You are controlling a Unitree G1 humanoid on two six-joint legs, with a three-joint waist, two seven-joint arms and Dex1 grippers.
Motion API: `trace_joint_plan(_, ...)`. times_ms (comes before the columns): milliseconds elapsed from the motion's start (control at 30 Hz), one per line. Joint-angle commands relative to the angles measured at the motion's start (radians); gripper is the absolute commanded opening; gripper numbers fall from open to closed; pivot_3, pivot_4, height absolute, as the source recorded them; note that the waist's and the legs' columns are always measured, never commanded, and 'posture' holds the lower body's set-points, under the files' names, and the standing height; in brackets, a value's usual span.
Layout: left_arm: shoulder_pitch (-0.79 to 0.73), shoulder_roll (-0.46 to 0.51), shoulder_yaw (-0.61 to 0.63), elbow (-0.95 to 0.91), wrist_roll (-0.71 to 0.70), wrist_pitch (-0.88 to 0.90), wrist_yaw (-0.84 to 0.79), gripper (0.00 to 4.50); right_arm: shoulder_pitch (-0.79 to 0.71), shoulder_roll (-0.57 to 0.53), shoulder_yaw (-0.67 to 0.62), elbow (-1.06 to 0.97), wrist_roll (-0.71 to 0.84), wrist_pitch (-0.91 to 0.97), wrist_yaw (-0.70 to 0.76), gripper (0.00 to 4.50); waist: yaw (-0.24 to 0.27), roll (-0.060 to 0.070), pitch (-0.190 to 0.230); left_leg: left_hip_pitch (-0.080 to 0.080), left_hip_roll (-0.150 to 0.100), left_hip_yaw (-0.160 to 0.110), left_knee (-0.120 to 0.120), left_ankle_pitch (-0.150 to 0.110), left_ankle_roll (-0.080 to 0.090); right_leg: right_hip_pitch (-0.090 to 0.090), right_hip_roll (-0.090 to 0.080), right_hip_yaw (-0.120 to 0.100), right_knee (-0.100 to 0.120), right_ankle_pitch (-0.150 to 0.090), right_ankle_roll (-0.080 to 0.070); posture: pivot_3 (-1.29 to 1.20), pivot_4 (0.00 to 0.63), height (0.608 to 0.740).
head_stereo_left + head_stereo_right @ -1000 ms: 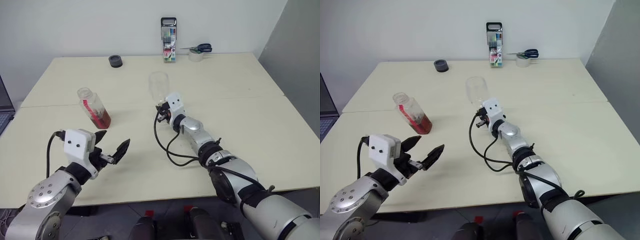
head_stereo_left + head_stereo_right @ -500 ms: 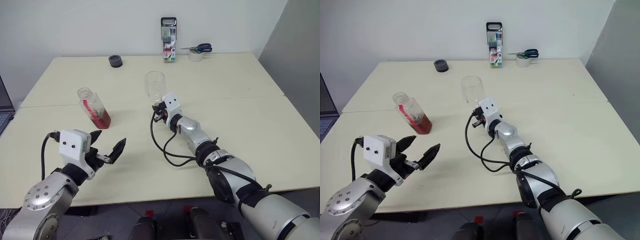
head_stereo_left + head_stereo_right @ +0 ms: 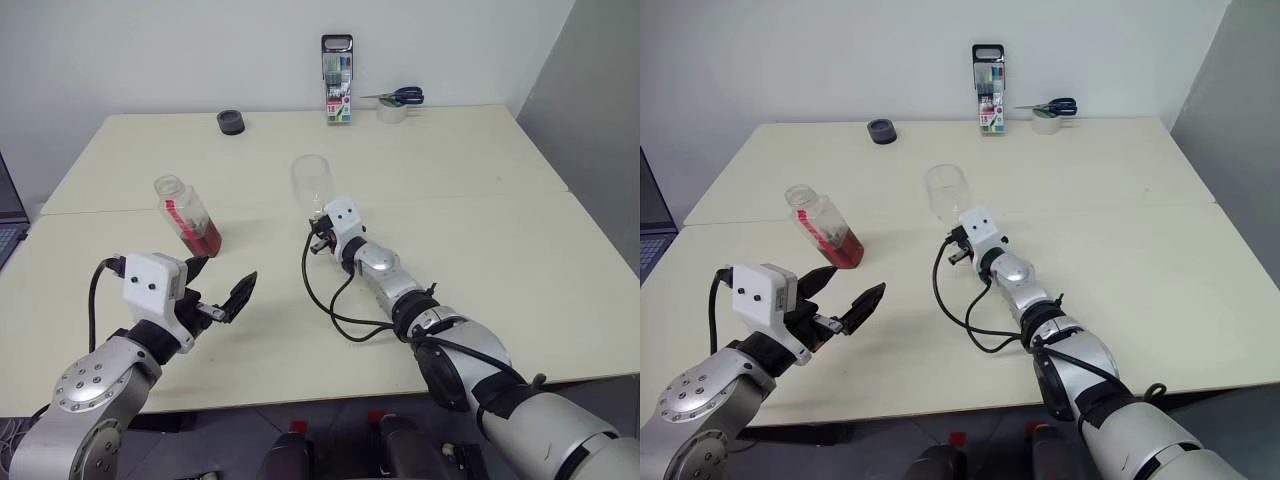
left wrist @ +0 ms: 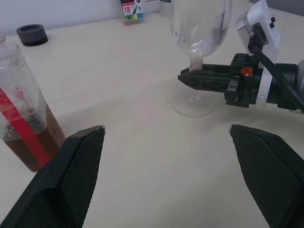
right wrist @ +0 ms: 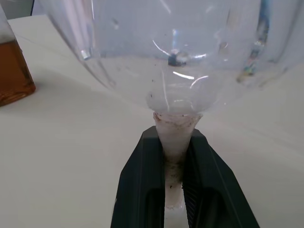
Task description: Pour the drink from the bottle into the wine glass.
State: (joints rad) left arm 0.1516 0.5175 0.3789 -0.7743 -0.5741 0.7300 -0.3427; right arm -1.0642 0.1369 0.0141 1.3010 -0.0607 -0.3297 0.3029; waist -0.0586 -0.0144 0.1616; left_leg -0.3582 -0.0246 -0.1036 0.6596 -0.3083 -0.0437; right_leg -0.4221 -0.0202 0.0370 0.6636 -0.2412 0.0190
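Right tool (image 4: 190, 78) is clamping the wine glass (image 3: 312, 184) stem; left tool (image 3: 222, 290) is gaping wide near the uncapped bottle (image 3: 188, 215). Pouring is not yet begun.

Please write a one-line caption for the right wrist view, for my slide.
Right gripper shut on the stem of the empty wine glass, with the tea-coloured drink visible beside it.

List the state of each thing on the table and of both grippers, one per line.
bottle: upright, uncapped, part full of drink
wine glass: empty, foot on the table
right gripper: shut on the glass stem
left gripper: open, empty
scissors: closed, lying on the tape roll
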Motion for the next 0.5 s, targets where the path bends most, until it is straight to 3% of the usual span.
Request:
trace_joint_plan(33,-0.007,0.013,0.01,-0.015,-0.01,-0.014,-0.007,4.5,-0.004,0.011,-0.009,-0.019,0.0,-0.028,-0.004,0.26,0.0,0.0,0.0,0.0,0.0,0.0,0.0,0.0,0.0,0.0,0.0,0.0,0.0,0.0,0.0,0.0,0.15,0.74)
trace_joint_plan(400,-0.015,0.022,0.008,-0.007,-0.008,-0.018,-0.015,4.5,0.008,0.0,0.0,-0.017,-0.013,-0.032,-0.002,0.26,0.0,0.0,0.0,0.0,0.0,0.0,0.0,0.0,0.0,0.0,0.0,0.0,0.0,0.0,0.0,0.0,0.15,0.74)
trace_joint_plan(500,-0.021,0.025,0.007,-0.002,-0.006,-0.016,-0.02,4.5,0.011,-0.003,0.002,-0.018,-0.015,-0.038,0.01,1.18,0.0,0.0,0.0,0.0,0.0,0.0,0.0,0.0,0.0,0.0,0.0,0.0,0.0,0.0,0.0,0.0,0.15,0.74)
